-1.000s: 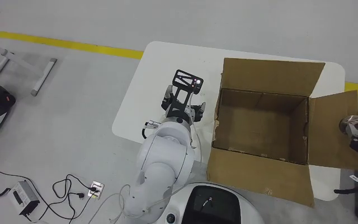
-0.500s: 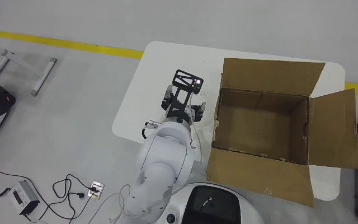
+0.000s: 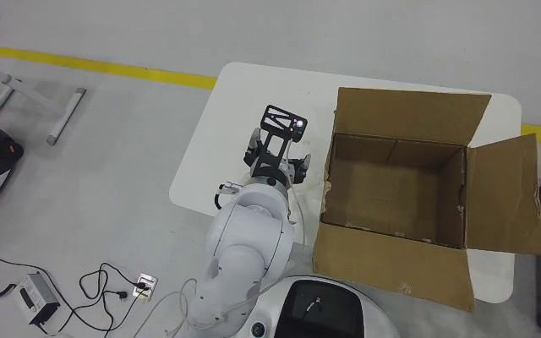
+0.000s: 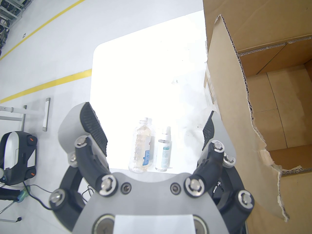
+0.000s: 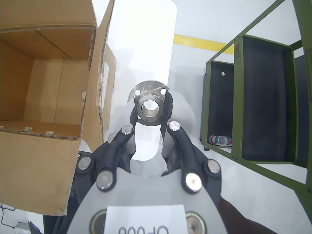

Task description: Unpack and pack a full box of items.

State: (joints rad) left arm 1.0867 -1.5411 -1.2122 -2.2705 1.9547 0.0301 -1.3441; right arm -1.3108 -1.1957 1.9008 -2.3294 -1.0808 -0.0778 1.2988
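We hold the metal flange (image 5: 148, 86) by its hub in our right gripper (image 5: 151, 113), the open box (image 5: 48, 8) just to its left; our left gripper (image 4: 148, 113) gapes wide above two bottles (image 4: 141, 147).

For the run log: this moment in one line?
left gripper open above clear bottle, spray bottle | right gripper shut on metal flange | box open, empty

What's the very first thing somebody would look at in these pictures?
The big open cardboard box on the white table, empty inside. Next, the shiny metal ring part pinched in the right gripper beside the box. A clear bottle and a small spray bottle stand side by side on the table below the open left gripper.
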